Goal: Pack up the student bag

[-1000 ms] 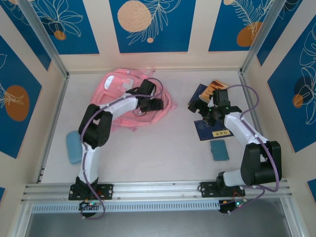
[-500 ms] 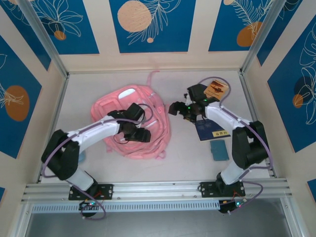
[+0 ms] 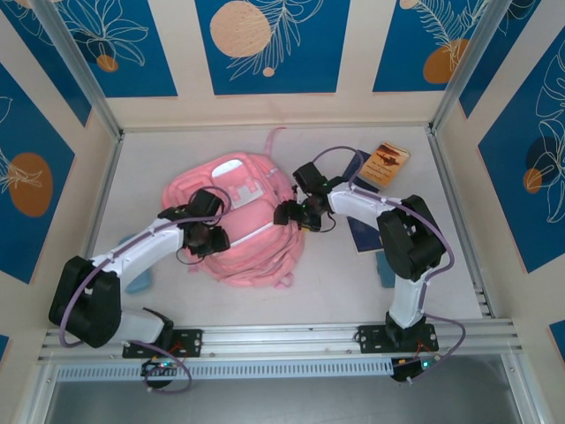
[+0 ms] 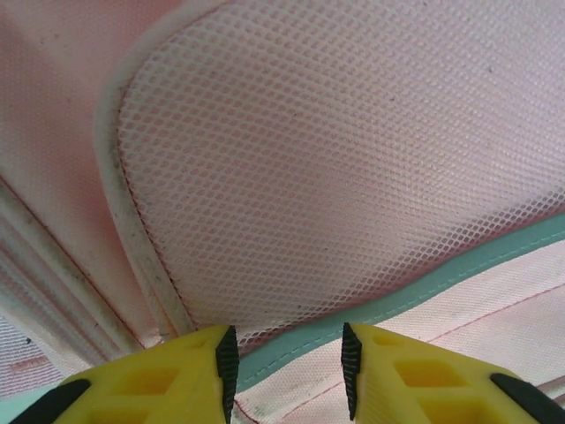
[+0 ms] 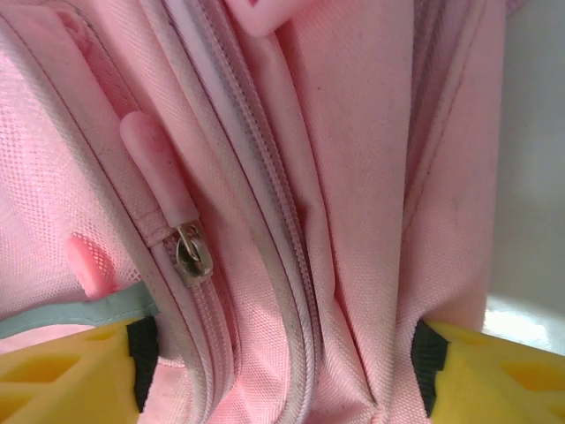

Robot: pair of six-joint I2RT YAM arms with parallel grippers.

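Observation:
The student bag (image 3: pixel 252 238), a large pink backpack with a white patch (image 3: pixel 240 190), lies front-up mid-table. My left gripper (image 3: pixel 207 235) rests on its left side. In the left wrist view this gripper (image 4: pixel 289 371) is open, its pads (image 4: pixel 228 367) standing on either side of the teal trim (image 4: pixel 424 287) of a mesh pocket (image 4: pixel 335 159). My right gripper (image 3: pixel 296 215) is at the bag's right edge. In the right wrist view that gripper (image 5: pixel 282 375) stands wide, with bunched bag fabric (image 5: pixel 353 221) filling the gap and touching both pads. A zipper pull (image 5: pixel 190 252) lies just beyond the left pad.
An orange-covered book (image 3: pixel 387 163) lies at the back right, with a dark blue book (image 3: pixel 362 234) and a teal pad (image 3: pixel 386 269) partly behind the right arm. A light blue item (image 3: pixel 141 276) peeks out under the left arm. Metal rails and walls enclose the table.
The bag has been turned and now lies flat, front-up. My left gripper slid left across it. The right gripper came from the books to the bag's right edge. Both jaws narrowed.

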